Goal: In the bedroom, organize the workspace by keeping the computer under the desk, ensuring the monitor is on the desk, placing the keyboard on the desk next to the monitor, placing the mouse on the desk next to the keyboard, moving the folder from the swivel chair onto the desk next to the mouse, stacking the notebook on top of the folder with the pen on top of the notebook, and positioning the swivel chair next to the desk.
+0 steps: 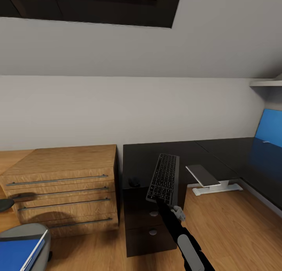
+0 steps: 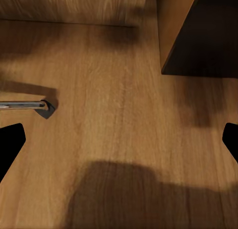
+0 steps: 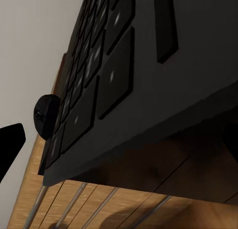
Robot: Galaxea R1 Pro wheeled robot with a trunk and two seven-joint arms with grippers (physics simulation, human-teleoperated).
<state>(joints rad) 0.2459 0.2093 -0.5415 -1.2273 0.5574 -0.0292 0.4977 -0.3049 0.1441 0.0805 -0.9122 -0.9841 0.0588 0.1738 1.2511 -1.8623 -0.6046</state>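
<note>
Above the desk (image 1: 156, 153) edge, keyboard (image 1: 163, 178) with right tool open at its near end, mouse (image 1: 134, 181) just beside

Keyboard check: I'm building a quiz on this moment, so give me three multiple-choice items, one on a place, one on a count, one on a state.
1. Where is the mouse?
A. on the desk, left of the keyboard
B. on the wooden chest
C. on the floor

2. How many bar handles does the wooden chest show in the head view?
A. two
B. four
C. six

3. What state is the keyboard in?
A. flat on the floor
B. not held, the right gripper open at its near end, over the desk's edge
C. lying on the chest

Answers: 1 A, it is a small black lump on the dark top; 2 B, four long bars stacked; 3 B, the right arm reaches up to its near edge.
</note>
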